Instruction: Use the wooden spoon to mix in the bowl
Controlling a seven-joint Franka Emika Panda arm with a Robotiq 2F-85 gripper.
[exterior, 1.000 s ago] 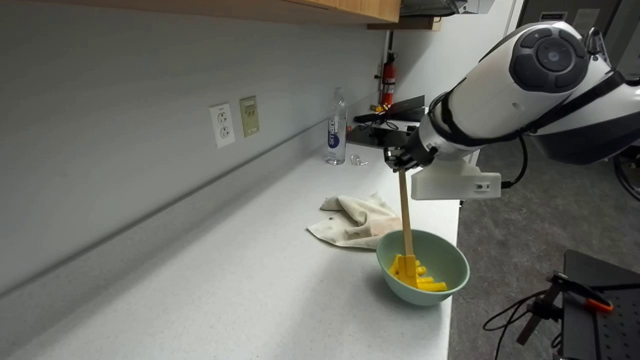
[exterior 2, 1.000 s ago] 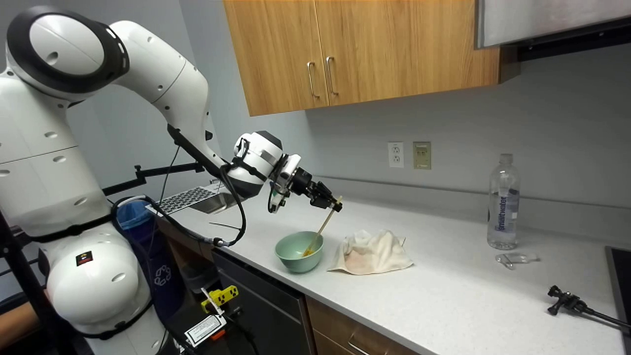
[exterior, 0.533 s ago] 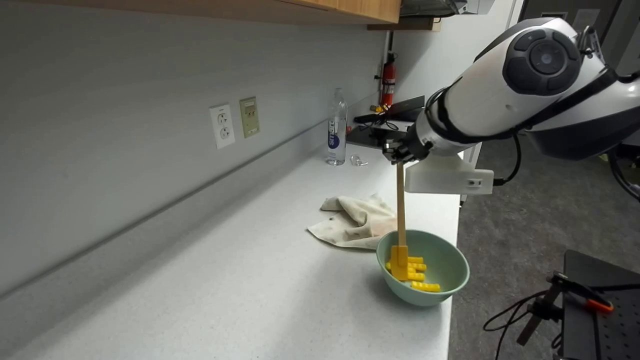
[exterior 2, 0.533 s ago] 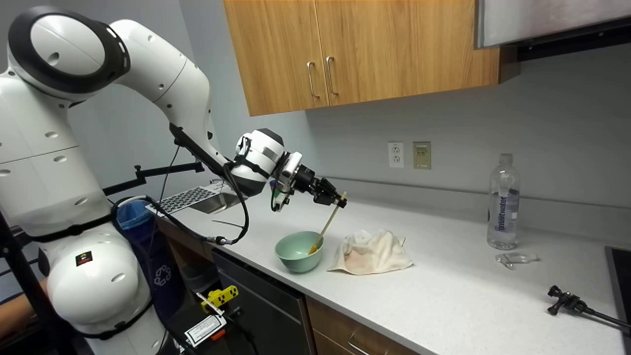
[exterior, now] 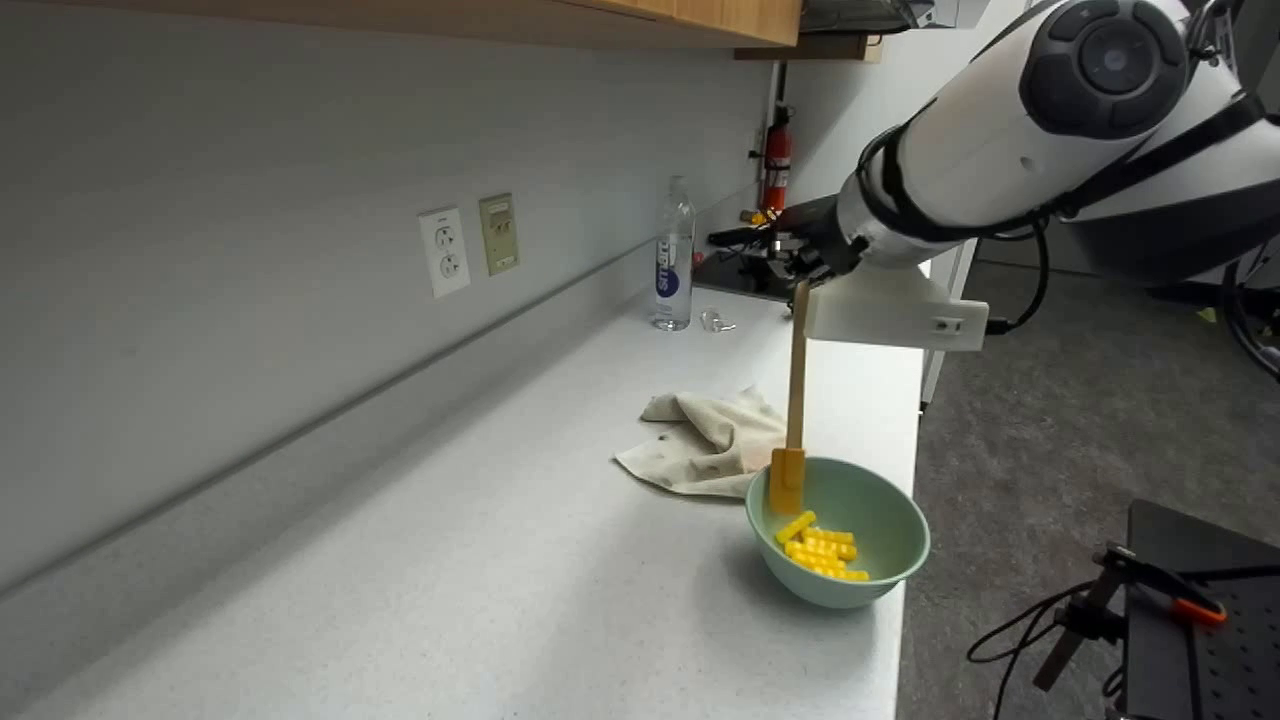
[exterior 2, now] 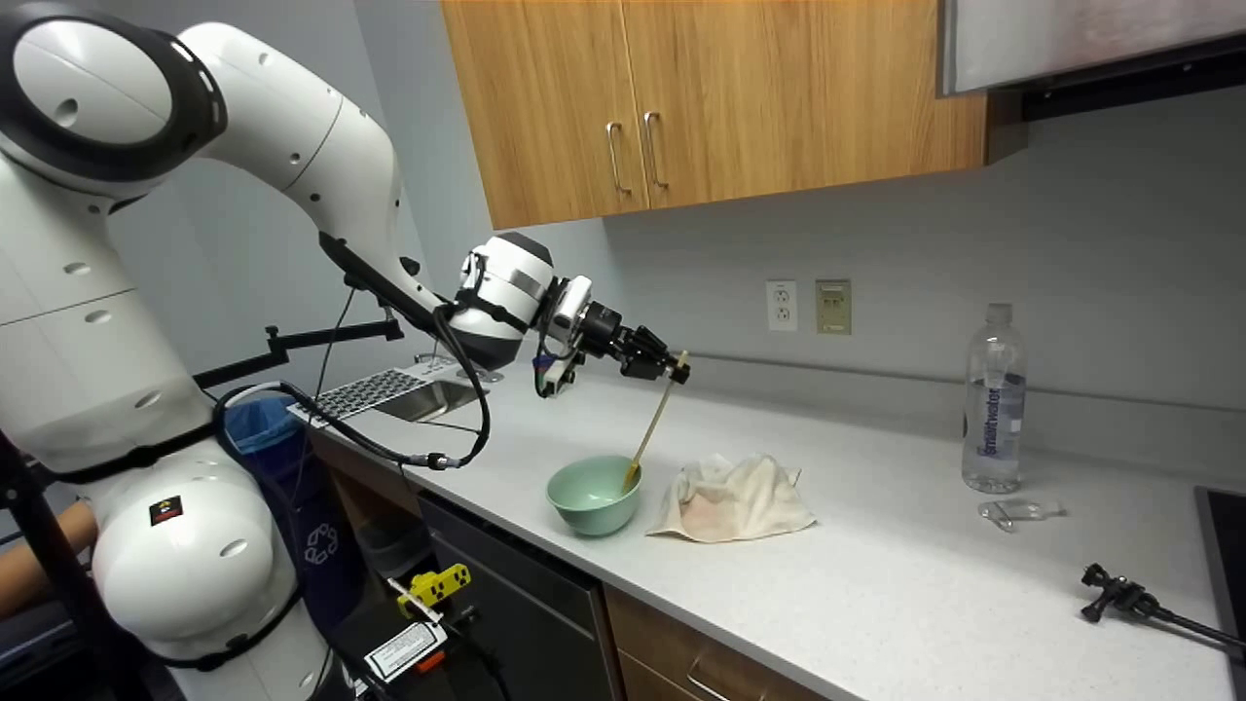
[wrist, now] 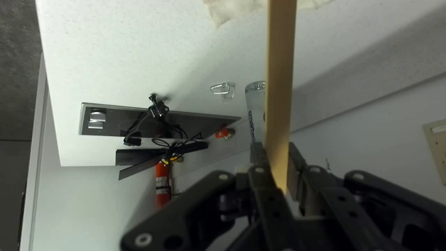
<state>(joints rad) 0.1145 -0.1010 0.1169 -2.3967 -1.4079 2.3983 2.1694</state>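
A: What stands furthest left?

B: In an exterior view, the white arm [exterior 2: 326, 136]. A blue bin [exterior 2: 328, 506] shows partly behind it, and past that a sink [exterior 2: 433, 399] is let into the table [exterior 2: 876, 574].

A: What comes after the sink?

B: The pale green bowl [exterior 2: 589, 523], near the table's front edge. Yellow pieces [exterior: 825, 548] lie in the bottom of it.

A: And the wooden spoon [exterior 2: 655, 421]?

B: Its flat end is down in the bowl, by the side nearest the cloth [exterior 2: 735, 501]; whether the two touch, I can't say. From there it rises at a tilt, above the rim.

A: What has hold of it?

B: The hand [exterior 2: 679, 371]. Its fingers [wrist: 260, 177] are narrow, clamped around the top of the handle [wrist: 280, 80], with the wood gripped between them in the wrist view.

A: Further right?

B: The cloth lies crumpled, just beside the bowl. On the wall [exterior 2: 920, 253] behind are a white socket [exterior 2: 782, 306] and a tan plate [exterior 2: 833, 307], with a wooden cupboard [exterior 2: 740, 107] above.

A: And at the right end?

B: A clear water bottle [exterior 2: 993, 419] stands upright, with a small clear plastic piece [exterior 2: 1020, 510] lying in front of it. Last comes a black mount [exterior 2: 1121, 592], its rod running to the dark stovetop [exterior 2: 1225, 545].
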